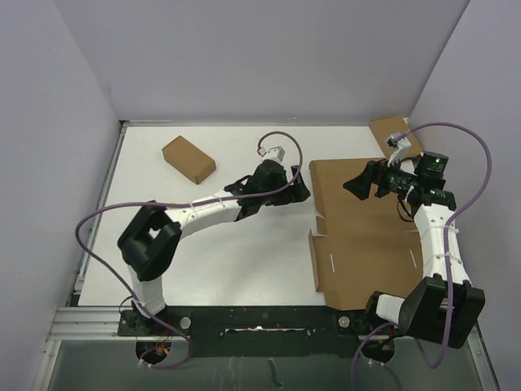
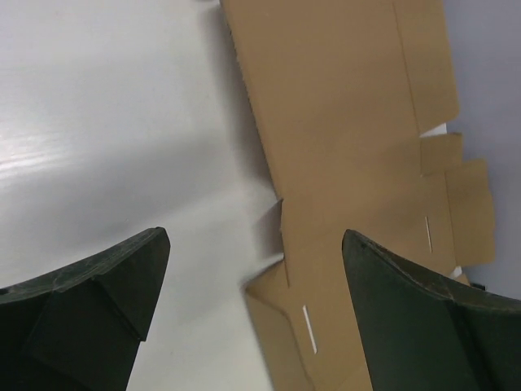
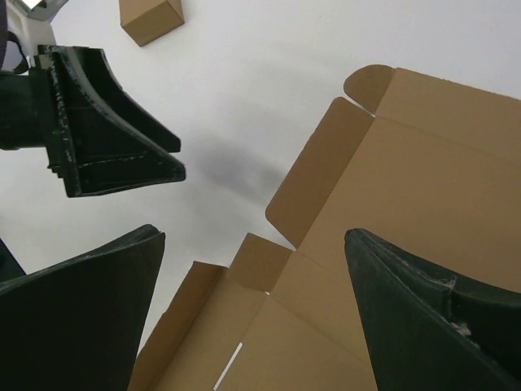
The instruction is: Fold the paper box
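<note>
Both arms are reaching over the far half of the paper box (image 1: 366, 236), which is lying flat and unfolded on the right side of the bench (image 1: 244, 261), its far corner near a small cardboard box (image 1: 392, 130). The left gripper (image 1: 299, 189) is hanging at the sheet's left edge with its jaws wide apart, holding nothing. The right gripper (image 1: 356, 186) is facing it from over the far panel, likewise spread and empty. The step in hand is looking like raising the left side flap (image 3: 313, 175). To do it well, I judge the left gripper should be slipping one finger under the flap's free edge rather than shoving the sheet sideways, while the right one is pressing down just inside the crease, so the card is bending along the score and not sliding.
</note>
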Controlling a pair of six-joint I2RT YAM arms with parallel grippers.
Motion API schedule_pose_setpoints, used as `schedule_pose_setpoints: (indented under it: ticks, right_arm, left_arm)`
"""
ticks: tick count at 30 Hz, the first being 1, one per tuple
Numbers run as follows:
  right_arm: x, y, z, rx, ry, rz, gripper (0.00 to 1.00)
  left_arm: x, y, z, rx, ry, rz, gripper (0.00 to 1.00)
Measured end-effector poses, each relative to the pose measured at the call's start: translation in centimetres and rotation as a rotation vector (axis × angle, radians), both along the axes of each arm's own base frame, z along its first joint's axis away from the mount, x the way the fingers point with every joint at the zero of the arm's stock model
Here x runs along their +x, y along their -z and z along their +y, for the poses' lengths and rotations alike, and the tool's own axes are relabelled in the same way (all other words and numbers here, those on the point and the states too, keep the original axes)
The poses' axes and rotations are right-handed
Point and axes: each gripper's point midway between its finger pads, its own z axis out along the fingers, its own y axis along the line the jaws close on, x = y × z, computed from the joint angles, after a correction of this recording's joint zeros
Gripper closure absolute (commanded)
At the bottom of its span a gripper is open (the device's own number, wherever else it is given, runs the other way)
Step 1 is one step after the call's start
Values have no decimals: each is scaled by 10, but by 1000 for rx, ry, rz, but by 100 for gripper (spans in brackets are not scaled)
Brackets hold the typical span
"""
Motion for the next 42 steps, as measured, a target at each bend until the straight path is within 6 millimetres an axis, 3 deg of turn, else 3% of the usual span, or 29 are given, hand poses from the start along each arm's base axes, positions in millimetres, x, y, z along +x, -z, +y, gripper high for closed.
schedule_pose_setpoints:
  ticks: [7, 13, 16, 20, 22, 27, 31, 35, 38, 42]
  right_arm:
    - [2, 21, -11, 47, -3, 23, 2]
    - [3, 19, -10, 39, -18, -1, 2]
    - [4, 19, -10, 37, -18, -6, 2]
    - [3, 19, -10, 37, -19, -6, 2]
    - [3, 19, -10, 37, -19, -6, 2]
    - [3, 19, -10, 38, -21, -7, 2]
    - [3, 18, -9, 42, -25, -7, 2]
    - [2, 18, -8, 46, -31, -9, 2]
    - [2, 17, -8, 48, -33, -9, 2]
    - [2, 17, -7, 49, -35, -10, 2]
  left_arm:
    - [45, 16, -57, -13, -51, 35, 22]
    - [72, 42, -98, -45, -40, 90, 50]
    - [75, 60, -105, -31, -29, 129, 55]
    - [74, 77, -104, 0, -28, 175, 70]
    - [73, 79, -102, 6, -25, 187, 69]
    - [76, 77, -99, -3, -17, 199, 46]
    - [78, 83, -95, 1, -15, 198, 39]
    - [75, 99, -87, 26, -18, 215, 40]
    - [76, 96, -90, 7, -7, 209, 42]
    - [72, 91, -95, -12, 13, 218, 57]
